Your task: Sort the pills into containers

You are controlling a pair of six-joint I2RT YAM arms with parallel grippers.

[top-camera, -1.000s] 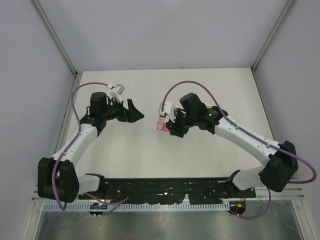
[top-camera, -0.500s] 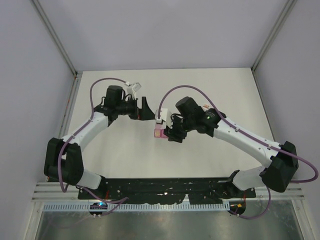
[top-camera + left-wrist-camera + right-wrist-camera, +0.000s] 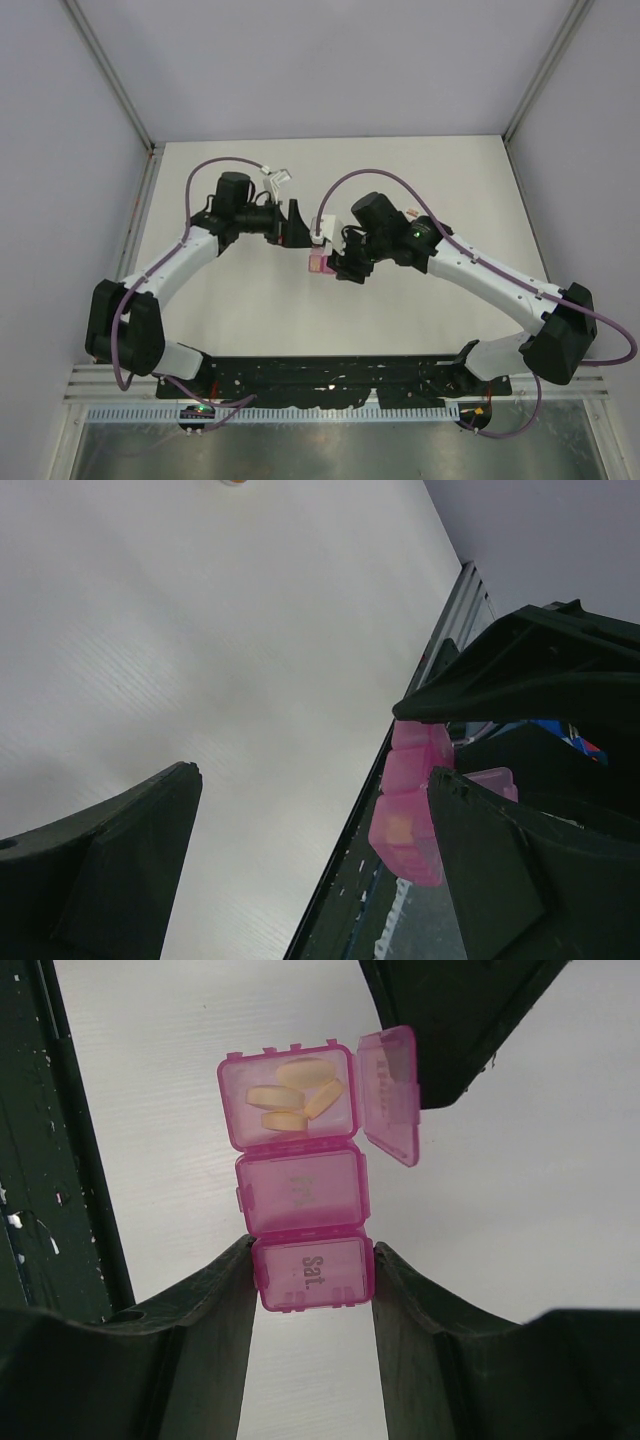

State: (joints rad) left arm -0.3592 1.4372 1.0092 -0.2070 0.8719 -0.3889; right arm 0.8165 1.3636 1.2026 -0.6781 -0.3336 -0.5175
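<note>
Pill box (image 3: 318, 262) – bright pink, a short strip of three joined square compartments.

Top view: it sits near the middle of the white bench (image 3: 450, 180), a little left of centre, gripped by the right hand (image 3: 327, 266), whose arm reaches in from the near right. The left hand (image 3: 297, 225) lies just to the far left of the box, jaws spread wide and holding nothing. Whether it touches the box cannot be told from this view.

Left wrist view: the left hand (image 3: 315, 773) shows two dark fingers (image 3: 120, 870) set well apart, with bare bench between them. The pill box (image 3: 405, 820) appears at the right, partly hidden behind the right-side finger. A dark finger of the right hand (image 3: 530, 670) crosses above it.

Right wrist view: the right hand (image 3: 310, 1260) is closed narrowly on the pill box (image 3: 305, 1205), pinching the near compartment – the one marked "Sat." – from both sides.
- Middle compartment: shut.
- Far compartment: open, its lid (image 3: 390, 1095) swung out to the right.
- Contents of the far compartment: several pale yellow oblong pills (image 3: 295, 1095), lying loosely on one another.

A finger of the left hand (image 3: 450, 1020) shows at the far right, just beside the open lid.
</note>
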